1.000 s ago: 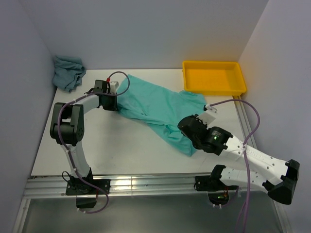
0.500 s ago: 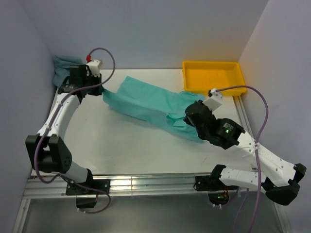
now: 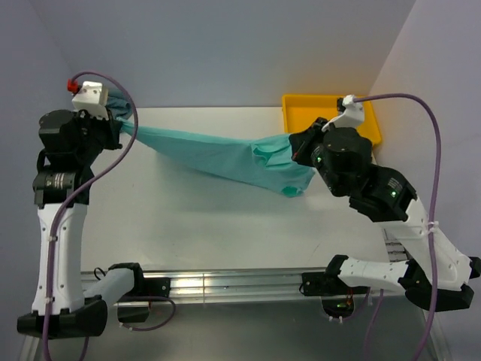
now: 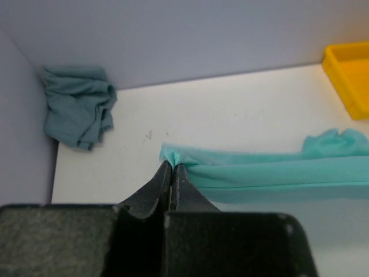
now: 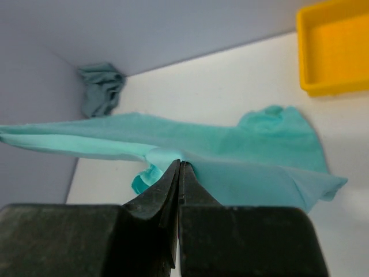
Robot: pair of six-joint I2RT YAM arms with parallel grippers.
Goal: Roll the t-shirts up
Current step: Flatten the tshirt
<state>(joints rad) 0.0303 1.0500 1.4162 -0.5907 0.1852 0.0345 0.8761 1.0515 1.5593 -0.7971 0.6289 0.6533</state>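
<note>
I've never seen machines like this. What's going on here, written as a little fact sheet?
Left pincer: shut on one end of the mint t-shirt
Right pincer: shut on the same shirt, towards its other end
Mint t-shirt: stretched between both arms, seemingly raised above the white table
Grey-teal t-shirt: crumpled in the far left corner, untouched
Yellow tray: far right corner

Thin, soft cloth t-shirt (image 3: 218, 154) — smooth plastic tray (image 3: 299, 113), matt table (image 3: 188, 218).

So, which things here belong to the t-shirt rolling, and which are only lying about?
For the job: mint-turquoise t-shirt, stretched between left tool and right tool.
Lying about: yellow tray; grey-teal t-shirt, crumpled in the far corner.
</note>
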